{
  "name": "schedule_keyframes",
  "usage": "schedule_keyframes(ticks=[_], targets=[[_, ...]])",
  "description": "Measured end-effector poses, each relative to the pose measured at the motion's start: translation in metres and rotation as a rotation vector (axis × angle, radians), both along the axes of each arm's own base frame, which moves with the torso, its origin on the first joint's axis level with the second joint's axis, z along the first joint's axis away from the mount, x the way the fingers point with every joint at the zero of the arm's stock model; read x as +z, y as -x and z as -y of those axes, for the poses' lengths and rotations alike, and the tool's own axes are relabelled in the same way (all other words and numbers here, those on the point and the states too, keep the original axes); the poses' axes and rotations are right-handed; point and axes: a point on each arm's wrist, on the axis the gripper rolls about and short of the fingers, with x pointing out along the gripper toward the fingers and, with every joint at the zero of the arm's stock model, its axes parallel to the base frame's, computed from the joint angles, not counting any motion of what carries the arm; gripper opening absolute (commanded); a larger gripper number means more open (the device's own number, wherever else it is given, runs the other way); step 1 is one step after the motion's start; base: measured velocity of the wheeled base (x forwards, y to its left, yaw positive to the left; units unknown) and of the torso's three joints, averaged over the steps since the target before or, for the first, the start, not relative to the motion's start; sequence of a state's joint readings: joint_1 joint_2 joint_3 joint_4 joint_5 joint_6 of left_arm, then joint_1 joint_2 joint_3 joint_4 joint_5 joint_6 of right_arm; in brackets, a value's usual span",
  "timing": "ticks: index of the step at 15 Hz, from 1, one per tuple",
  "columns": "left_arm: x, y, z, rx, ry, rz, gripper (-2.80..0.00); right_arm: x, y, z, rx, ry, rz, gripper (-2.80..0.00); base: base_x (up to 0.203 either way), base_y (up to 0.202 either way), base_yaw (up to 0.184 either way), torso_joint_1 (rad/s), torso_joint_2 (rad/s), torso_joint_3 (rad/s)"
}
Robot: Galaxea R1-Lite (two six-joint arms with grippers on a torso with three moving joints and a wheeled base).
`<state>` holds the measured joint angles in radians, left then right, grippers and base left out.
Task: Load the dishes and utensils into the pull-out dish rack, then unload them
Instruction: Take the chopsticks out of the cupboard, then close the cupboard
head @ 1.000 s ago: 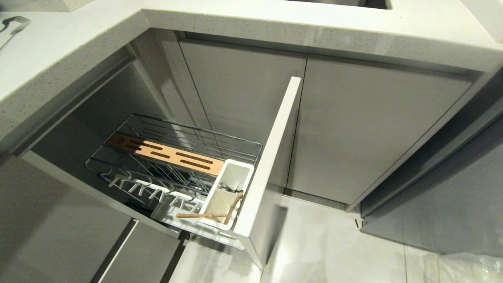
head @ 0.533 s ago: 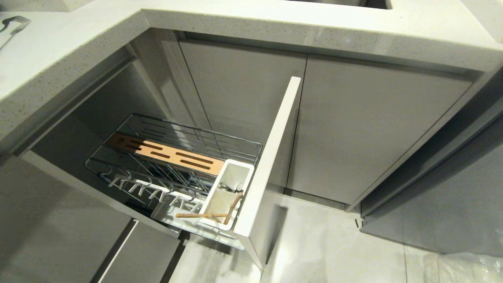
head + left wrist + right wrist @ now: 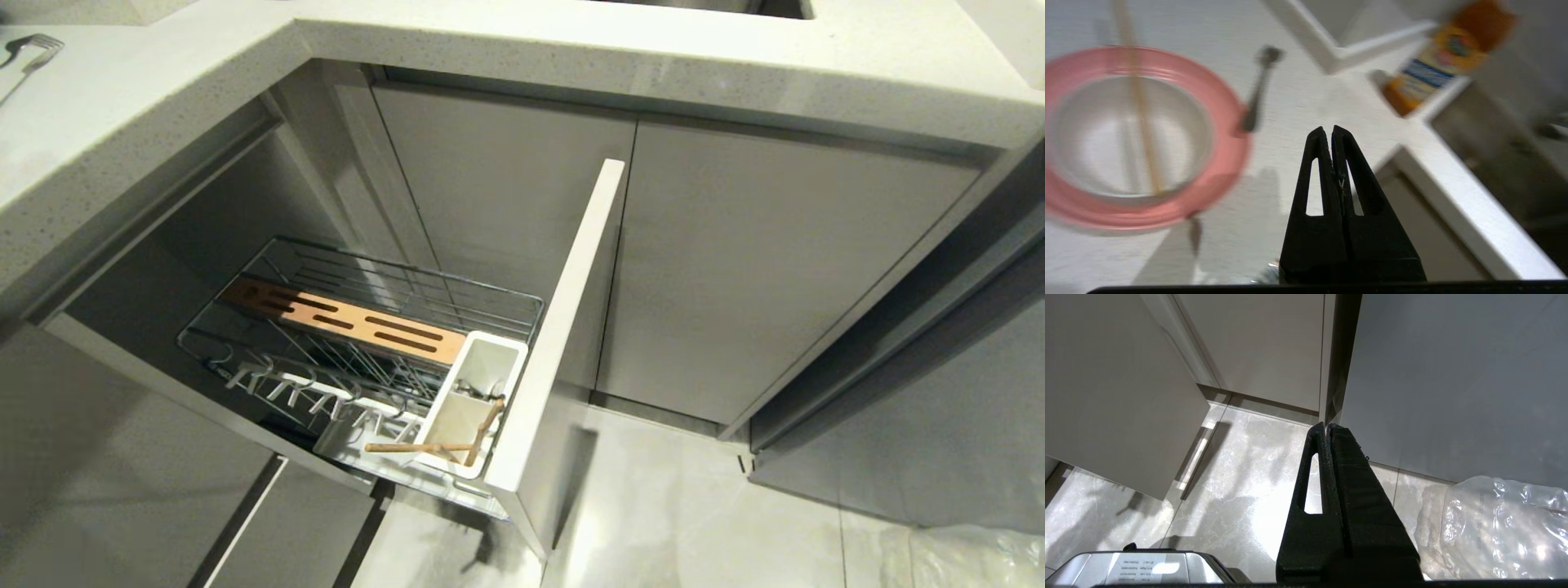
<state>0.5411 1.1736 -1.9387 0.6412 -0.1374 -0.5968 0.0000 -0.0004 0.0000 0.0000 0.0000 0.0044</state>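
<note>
Pink plate (image 3: 1224,122) holds bowl (image 3: 1126,134) and a chopstick (image 3: 1141,106) on the surface (image 3: 1298,94); left gripper (image 3: 1329,130) hovers pinched together, empty; rack (image 3: 367,327) stands out for loading.

The pink plate (image 3: 1224,122) runs off the left edge, blurred; the bottle's (image 3: 1437,61) label is unreadable at upper right.
</note>
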Motion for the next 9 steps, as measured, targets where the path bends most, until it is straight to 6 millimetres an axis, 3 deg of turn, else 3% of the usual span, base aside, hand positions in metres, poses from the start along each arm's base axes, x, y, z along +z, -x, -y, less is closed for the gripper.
schedule_keyframes(ticks=[5,9], targets=[[0.008,0.007,0.024,-0.409,0.023,0.108,-2.8,0.0,0.0,0.0,0.0,0.0,0.0,-2.8,0.0,0.0,0.0,0.0,0.0,0.0],[0.003,-0.013,0.043,-0.738,0.064,0.082,-2.8,0.0,0.0,0.0,0.0,0.0,0.0,-2.8,0.0,0.0,0.0,0.0,0.0,0.0]])
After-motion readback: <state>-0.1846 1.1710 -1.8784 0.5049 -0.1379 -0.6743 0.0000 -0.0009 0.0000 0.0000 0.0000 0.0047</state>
